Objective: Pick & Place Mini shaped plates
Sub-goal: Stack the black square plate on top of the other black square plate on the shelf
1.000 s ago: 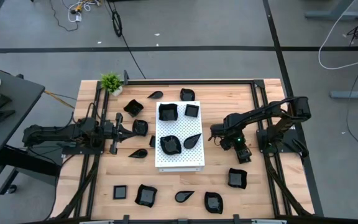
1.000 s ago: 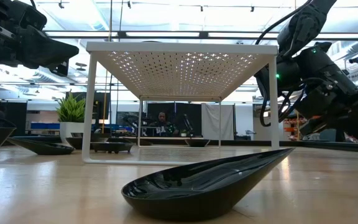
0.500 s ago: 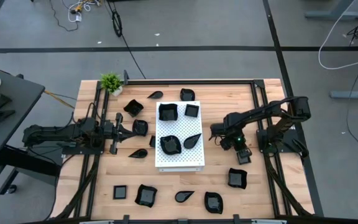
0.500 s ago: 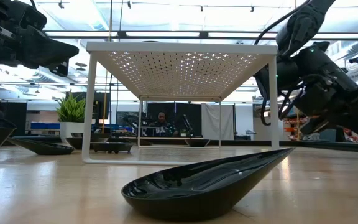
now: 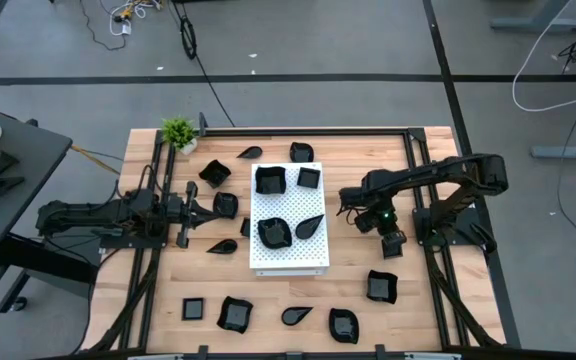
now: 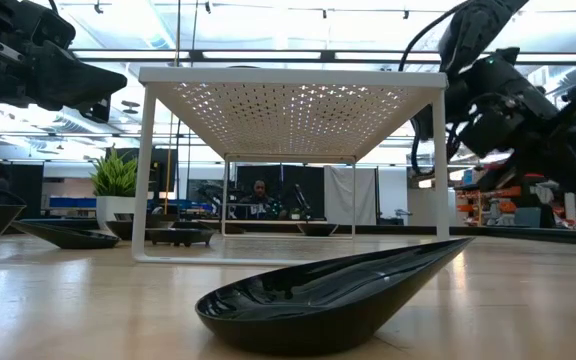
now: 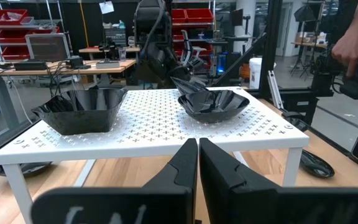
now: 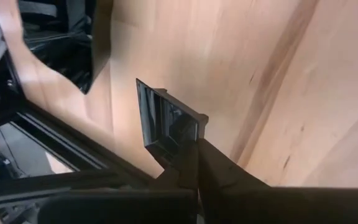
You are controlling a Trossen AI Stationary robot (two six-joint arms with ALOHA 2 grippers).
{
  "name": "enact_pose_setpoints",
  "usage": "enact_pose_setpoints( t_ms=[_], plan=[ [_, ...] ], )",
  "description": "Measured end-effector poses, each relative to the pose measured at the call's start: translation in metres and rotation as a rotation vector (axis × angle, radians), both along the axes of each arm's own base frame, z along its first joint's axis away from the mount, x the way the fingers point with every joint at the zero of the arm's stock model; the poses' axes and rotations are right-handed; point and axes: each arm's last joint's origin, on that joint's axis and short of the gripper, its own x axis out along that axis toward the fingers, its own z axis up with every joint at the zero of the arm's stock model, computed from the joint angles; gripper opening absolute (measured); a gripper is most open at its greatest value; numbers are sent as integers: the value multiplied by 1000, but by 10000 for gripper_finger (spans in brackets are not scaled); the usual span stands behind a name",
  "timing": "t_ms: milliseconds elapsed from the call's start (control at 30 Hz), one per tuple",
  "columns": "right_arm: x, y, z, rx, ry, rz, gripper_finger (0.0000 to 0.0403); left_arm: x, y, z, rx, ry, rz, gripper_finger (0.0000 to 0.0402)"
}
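A small glossy black square plate [image 8: 166, 124] is pinched by its rim in the right end effector [image 8: 191, 144], whose fingers are closed on it, above the wooden table [image 5: 438, 330] right of the white perforated rectangular board [image 5: 288, 255]. Four more black mini plates [image 5: 274, 232] sit on that board, and at least ten lie scattered on the table around it. The left end effector [image 7: 197, 149] hangs left of the board, fingers together and holding nothing. One small green potted plant [image 5: 179, 132] stands at a far corner.
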Motion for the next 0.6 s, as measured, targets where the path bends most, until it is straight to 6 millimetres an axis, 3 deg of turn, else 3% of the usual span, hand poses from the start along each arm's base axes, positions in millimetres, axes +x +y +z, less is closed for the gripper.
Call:
enact_pose_setpoints(
  t_ms=[233, 600],
  plan=[
    [-11, -9, 29, -7, -3, -69, 0, 0, 0, 0, 0, 1, 0, 21],
    [-7, -29, 103, -89, -204, -355, 0, 0, 0, 0, 0, 0, 0, 21]
  ],
)
